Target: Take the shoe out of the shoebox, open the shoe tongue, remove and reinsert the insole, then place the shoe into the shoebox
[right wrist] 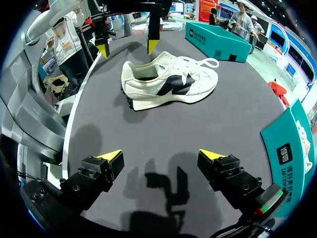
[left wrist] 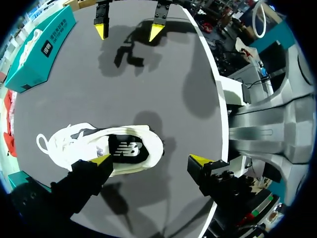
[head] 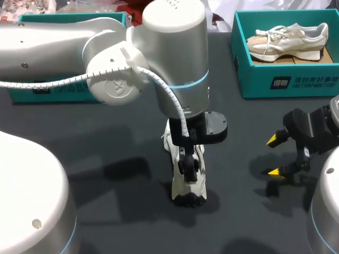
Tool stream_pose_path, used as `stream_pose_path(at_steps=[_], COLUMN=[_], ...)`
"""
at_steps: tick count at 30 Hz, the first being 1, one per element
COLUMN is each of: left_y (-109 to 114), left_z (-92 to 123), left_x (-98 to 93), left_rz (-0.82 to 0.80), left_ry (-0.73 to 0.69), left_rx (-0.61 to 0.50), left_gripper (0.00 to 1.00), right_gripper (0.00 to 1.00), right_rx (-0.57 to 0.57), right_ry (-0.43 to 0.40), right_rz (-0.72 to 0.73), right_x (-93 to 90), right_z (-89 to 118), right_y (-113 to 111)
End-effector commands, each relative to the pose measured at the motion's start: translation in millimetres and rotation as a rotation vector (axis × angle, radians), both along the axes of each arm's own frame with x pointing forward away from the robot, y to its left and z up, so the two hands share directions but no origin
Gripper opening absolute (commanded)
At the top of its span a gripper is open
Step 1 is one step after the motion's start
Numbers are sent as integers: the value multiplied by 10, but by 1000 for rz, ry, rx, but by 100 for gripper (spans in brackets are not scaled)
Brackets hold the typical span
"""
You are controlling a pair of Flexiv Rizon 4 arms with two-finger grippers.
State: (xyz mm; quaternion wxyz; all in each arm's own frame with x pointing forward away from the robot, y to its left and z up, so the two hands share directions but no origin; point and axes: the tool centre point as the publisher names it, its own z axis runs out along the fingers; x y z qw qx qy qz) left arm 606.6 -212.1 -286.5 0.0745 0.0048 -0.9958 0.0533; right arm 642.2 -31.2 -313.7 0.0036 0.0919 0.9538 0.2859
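Currently the shoe point(head: 187, 191) stands upright on its sole near the middle of the dark table point(head: 106, 159), outside any box. It is white with a black side mark, and its heel end points toward the robot. In the left wrist view a black insole point(left wrist: 128, 148) shows through the shoe's opening and carries a white logo. The left gripper point(left wrist: 151, 159) hangs over the heel with its fingers spread wide. One yellow tip is at the side of the shoe's opening and the other is past the heel, over bare table, so it grips nothing. Whether the nearer tip touches the shoe cannot be told. The right gripper point(head: 273, 156) hovers to the shoe's right, well apart from it, with its fingers parted and nothing between them. Beyond it sits a teal shoebox point(head: 286, 84) with white print on its side wall, holding a second shoe point(head: 288, 41), pale with white laces. Another teal box point(head: 71, 18) lies behind the left arm.
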Motion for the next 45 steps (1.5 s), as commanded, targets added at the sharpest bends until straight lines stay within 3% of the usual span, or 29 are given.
stream_pose_path(at_steps=[1,4,9,17,30,45], left_y=[-98,-95,-107,-124,-103,-82], left_z=[-213,-292,-445,-604,-756,-920], left_x=[-46,-56,-68,-137,-253,-272], left_rz=[5,9,18,14,49,69], left_ry=[13,18,25,37,3,-38], left_rx=[6,6,24,46,59,79], left_gripper=[100,93,64,65,76,68], right_gripper=[100,100,100,100,100,100], right_rx=[-2,-2,-2,-2,-2,-2], right_ry=[-3,-3,-3,-3,-3,-3], right_rz=[-2,-2,-2,-2,-2,-2], right_x=[-25,-25,-25,-25,-25,-25], right_z=[6,6,6,6,6,6], right_y=[-3,-3,-3,-3,-3,-3])
